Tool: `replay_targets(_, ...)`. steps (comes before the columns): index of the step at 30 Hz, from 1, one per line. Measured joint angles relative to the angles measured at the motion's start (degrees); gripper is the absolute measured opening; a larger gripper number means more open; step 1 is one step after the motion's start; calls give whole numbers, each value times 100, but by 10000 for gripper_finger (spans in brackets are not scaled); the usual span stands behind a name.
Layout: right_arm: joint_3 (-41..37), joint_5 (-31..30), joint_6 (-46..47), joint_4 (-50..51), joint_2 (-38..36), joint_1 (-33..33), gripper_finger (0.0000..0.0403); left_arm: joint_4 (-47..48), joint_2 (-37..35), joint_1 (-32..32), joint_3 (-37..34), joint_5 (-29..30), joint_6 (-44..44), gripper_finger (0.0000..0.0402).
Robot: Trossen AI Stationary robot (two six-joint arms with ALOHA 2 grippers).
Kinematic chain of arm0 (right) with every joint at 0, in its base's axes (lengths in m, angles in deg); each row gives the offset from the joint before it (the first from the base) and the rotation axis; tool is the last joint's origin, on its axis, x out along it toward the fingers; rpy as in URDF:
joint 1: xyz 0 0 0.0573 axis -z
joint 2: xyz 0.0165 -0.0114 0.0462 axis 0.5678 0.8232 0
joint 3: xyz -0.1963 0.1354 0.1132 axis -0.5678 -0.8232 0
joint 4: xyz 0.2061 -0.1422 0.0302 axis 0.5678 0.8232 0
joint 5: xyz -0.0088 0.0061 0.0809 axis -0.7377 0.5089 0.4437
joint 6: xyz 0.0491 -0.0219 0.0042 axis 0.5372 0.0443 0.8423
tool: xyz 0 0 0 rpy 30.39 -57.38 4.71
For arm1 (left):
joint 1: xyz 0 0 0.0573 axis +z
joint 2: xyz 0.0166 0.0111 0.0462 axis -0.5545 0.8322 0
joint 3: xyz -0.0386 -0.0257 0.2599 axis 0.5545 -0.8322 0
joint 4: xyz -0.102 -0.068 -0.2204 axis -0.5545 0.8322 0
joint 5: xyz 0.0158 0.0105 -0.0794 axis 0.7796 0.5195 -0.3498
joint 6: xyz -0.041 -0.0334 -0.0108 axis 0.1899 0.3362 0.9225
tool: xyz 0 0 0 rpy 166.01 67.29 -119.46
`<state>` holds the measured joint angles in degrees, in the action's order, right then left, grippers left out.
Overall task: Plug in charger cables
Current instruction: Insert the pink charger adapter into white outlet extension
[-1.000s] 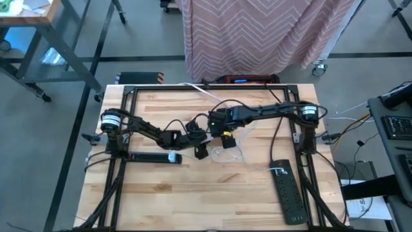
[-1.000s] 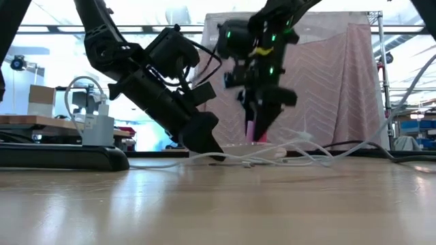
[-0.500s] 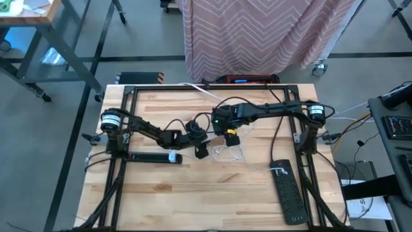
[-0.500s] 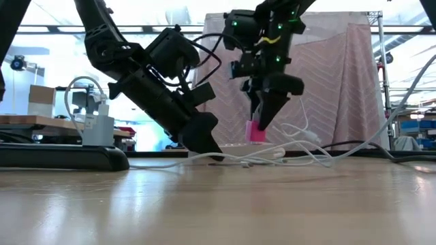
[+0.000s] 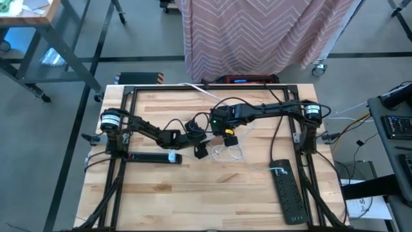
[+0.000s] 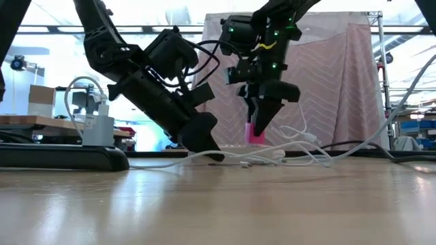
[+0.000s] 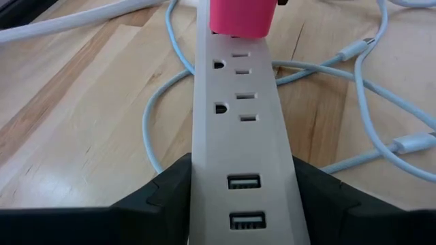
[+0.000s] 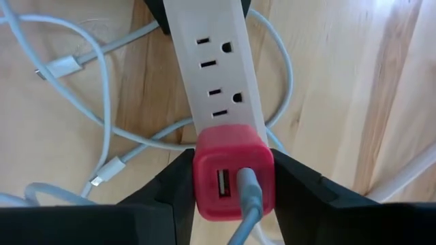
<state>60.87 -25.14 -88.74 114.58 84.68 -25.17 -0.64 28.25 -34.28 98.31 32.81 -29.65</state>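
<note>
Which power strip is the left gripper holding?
The white strip at table centre: the left gripper clamps its USB end while the right gripper holds the pink plug over it. The two black strips lie untouched.

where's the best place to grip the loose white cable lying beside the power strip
Probably at its stiff end connector, coming straight down from above: it lies flat on the table, clear of the white power strip, while the cord behind it is limp and looped.

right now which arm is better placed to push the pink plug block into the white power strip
Right. The right pincer is shut on the red-pink plug block, poised over the white plastic power strip. The left pincer is shut on that strip, steadying it.
</note>
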Motion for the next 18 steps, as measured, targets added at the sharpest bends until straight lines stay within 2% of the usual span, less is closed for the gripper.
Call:
replay_targets(5, 16, -8, -91, -92, 212, 6, 137, -33, -12, 0, -12, -3, 31, 180)
replay_targets(18, 16, 121, -68, 99, 218, 159, 137, -61, -13, -4, -13, -20, -52, 177)
